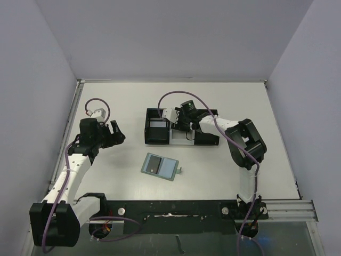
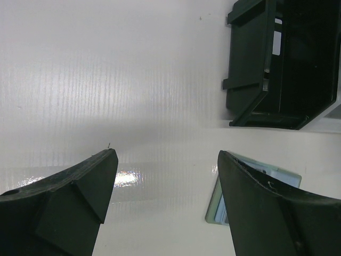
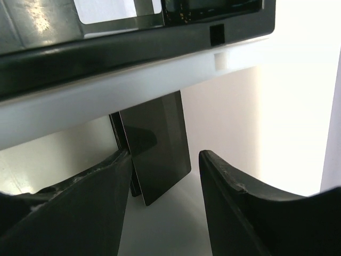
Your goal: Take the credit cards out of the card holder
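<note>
The card holder [image 1: 166, 169] lies open and flat on the table in front of the boxes, with a dark card [image 1: 154, 164] on its left half. Its corner shows in the left wrist view [image 2: 216, 208] behind my right finger. My left gripper [image 1: 118, 133] is open and empty, left of the holder and above the table [image 2: 168, 154]. My right gripper [image 1: 181, 126] is open, down in the white tray [image 1: 178, 141]. In the right wrist view a black card [image 3: 157, 144] leans in the tray between my open jaws [image 3: 166, 156]. No gold-orange card shows.
A black square box [image 1: 157, 127] stands left of the white tray and another [image 1: 206, 136] right of it. The left box also shows in the left wrist view [image 2: 282, 58]. Grey walls close off the table at the back and sides.
</note>
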Available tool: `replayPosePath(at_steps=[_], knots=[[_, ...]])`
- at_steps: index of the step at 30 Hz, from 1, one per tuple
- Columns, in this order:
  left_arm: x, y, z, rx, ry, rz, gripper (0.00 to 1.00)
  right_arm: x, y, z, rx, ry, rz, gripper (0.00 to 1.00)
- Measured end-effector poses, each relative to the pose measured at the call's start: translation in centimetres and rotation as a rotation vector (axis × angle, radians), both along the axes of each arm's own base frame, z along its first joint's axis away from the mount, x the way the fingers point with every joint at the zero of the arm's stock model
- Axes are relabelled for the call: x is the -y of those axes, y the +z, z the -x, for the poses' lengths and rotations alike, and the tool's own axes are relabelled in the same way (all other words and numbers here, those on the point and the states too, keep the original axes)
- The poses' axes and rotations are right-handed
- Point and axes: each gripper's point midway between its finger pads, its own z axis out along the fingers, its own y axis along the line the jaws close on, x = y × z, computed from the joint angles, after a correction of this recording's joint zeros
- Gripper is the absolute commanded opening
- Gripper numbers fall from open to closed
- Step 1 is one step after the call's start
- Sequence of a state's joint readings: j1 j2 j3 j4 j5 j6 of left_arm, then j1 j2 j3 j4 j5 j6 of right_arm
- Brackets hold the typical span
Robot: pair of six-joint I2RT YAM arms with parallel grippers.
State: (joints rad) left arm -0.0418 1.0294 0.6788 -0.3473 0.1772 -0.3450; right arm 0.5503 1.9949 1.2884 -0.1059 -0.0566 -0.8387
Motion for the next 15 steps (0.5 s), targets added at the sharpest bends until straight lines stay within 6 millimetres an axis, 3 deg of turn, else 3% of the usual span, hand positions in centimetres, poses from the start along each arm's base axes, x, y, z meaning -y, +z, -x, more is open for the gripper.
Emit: replayPosePath(at_steps=[15], knots=[[0.5,-0.5,0.1,-0.018,-0.029,0.011,0.76,-0.2,1.7,0.0,-0.007,-0.028,-0.079,0.61]])
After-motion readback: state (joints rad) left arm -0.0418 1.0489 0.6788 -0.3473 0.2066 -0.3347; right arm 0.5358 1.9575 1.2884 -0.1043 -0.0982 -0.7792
